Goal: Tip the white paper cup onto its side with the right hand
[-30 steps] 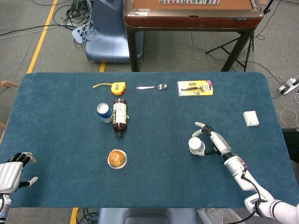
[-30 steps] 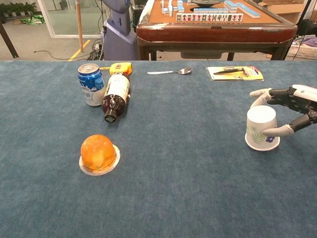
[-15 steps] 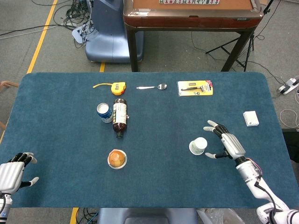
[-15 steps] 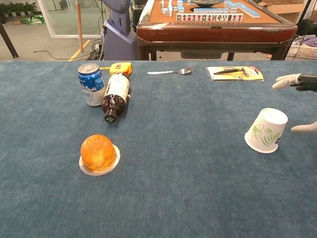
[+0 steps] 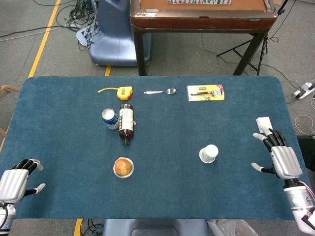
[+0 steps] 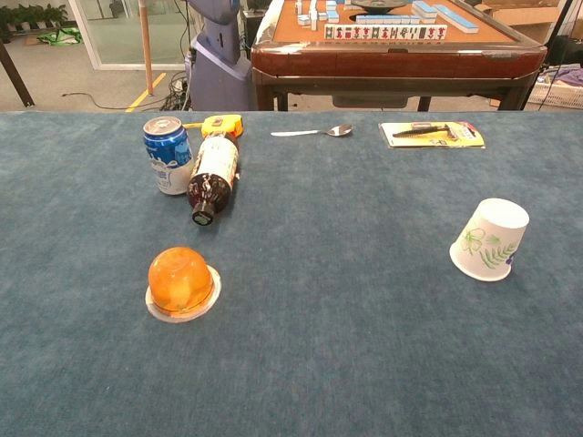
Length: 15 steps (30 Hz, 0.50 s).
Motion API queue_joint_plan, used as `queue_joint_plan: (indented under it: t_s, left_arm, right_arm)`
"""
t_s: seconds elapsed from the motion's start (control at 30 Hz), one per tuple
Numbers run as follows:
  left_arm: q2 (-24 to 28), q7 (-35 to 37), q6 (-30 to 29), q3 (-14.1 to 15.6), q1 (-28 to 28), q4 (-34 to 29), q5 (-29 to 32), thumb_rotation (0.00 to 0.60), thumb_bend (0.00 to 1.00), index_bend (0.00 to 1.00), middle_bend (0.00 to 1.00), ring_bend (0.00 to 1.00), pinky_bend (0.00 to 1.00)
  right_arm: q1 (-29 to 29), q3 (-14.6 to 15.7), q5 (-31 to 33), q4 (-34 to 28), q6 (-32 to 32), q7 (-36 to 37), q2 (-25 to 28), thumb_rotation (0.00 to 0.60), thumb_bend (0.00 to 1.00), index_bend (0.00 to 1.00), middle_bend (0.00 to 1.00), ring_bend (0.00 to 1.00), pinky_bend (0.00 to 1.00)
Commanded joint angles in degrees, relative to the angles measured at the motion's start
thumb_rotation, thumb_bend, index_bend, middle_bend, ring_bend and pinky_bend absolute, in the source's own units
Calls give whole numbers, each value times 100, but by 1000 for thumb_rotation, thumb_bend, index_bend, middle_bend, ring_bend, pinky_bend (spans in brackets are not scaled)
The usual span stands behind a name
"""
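Note:
The white paper cup (image 5: 208,153) (image 6: 490,239), printed with green leaves, stands upside-down on the blue table right of centre. Its rim faces down and its closed base points up. My right hand (image 5: 278,158) hovers open near the table's right edge, well clear of the cup, with nothing in it. Over the near left corner my left hand (image 5: 17,180) is open and empty. Neither hand shows in the chest view.
A blue can (image 5: 110,118) and a lying brown bottle (image 5: 126,122) sit left of centre, an orange jelly cup (image 5: 123,167) nearer. A yellow tape measure (image 5: 123,92), spoon (image 5: 160,91) and yellow package (image 5: 205,92) line the far side. A white box (image 5: 264,123) lies just beyond my right hand.
The cup stood upside-down inside my right hand's fingers; it now stands flat on its rim. My right hand let go and drew back to the right edge.

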State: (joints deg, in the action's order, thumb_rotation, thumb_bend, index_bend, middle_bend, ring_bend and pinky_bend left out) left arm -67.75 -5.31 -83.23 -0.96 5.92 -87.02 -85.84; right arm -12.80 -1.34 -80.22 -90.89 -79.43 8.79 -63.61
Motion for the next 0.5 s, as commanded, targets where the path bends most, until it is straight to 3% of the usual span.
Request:
queue_joint_plan:
  t_s: [0.03,0.27,0.5]
  left_arm:
    - [-55,71,-72,-12,-3,74,-67,600,87,455,348,263,442]
    - [-142,254,-232,-68,-19,222,-134,600,87,464,348,263,455]
    - [-47,281,-165,-40,-10,129,-131,600,87,465,348,263,457]
  right_arm:
    - [278,-79,84,-68,-416,-254,7,600,0,209,67,0,3]
    - [534,-170,-232,-84,-985,-266,-9,600,0,230,94,0,3]
    - [662,-216,-362,-132,-1119,-143,76,600,0,238,96,0,3]
